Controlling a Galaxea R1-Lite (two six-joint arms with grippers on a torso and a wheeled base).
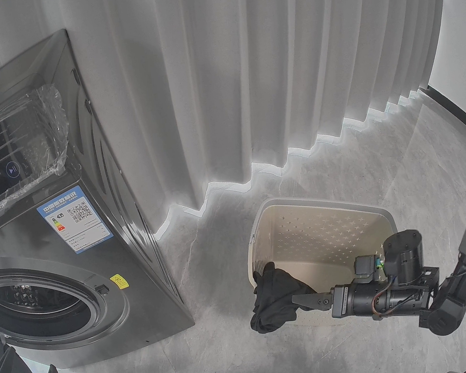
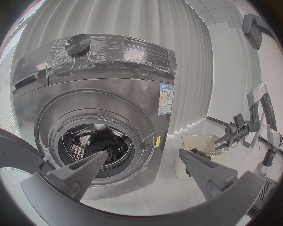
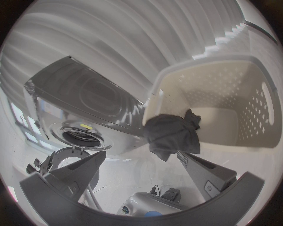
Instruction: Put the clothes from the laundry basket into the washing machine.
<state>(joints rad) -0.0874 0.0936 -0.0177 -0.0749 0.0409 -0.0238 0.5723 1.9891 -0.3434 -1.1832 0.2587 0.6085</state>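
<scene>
Daylight glows under the curtain (image 1: pixel 288 79) (wrist views fisheye-bent).

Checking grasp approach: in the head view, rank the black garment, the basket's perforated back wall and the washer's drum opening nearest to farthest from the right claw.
1. Black garment, hanging over the basket's rim, just ahead of the right claw.
2. Basket's perforated back wall, beyond the claw.
3. Washer's drum opening, far to the robot's left.
</scene>
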